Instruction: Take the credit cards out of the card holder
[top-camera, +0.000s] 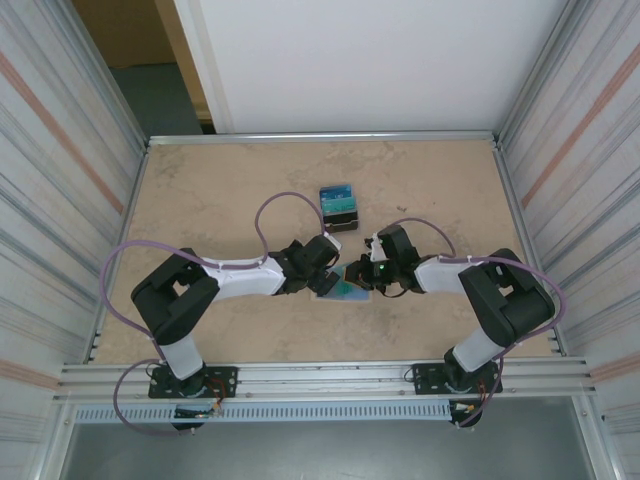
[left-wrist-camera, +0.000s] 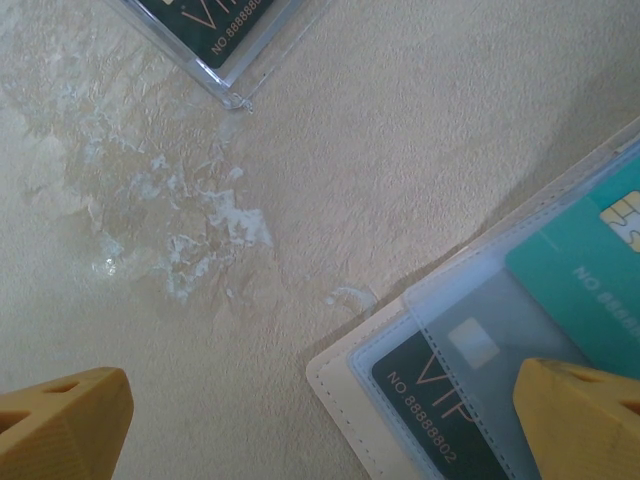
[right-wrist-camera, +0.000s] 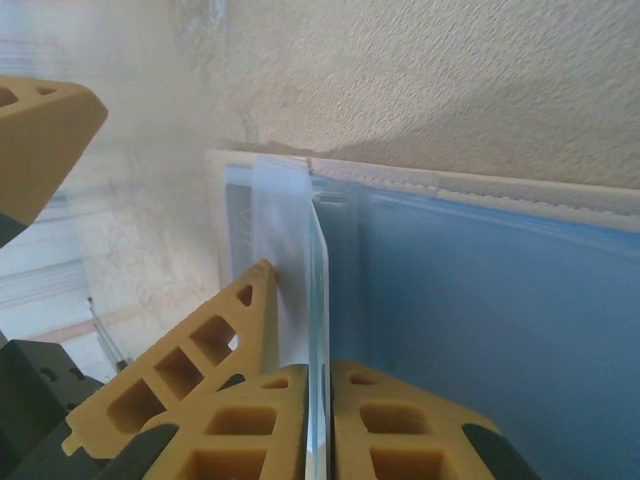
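Observation:
The card holder (top-camera: 345, 290) lies open on the table between both grippers. Its cream stitched border (left-wrist-camera: 340, 385) and clear sleeves show in the left wrist view, with a dark VIP credit card (left-wrist-camera: 440, 400) under a sleeve and a teal credit card (left-wrist-camera: 580, 280) beside it. My left gripper (left-wrist-camera: 320, 385) is open, its right finger (left-wrist-camera: 580, 415) over the holder. My right gripper (right-wrist-camera: 320, 375) is shut on a thin pale sheet standing on edge at the holder (right-wrist-camera: 420, 178). I cannot tell whether that sheet is a card or a sleeve.
A clear case (top-camera: 338, 205) with cards in it sits on the table beyond the holder; its corner (left-wrist-camera: 230, 40) shows a dark VIP card. Striped walls close in both sides of the beige table (top-camera: 220, 190).

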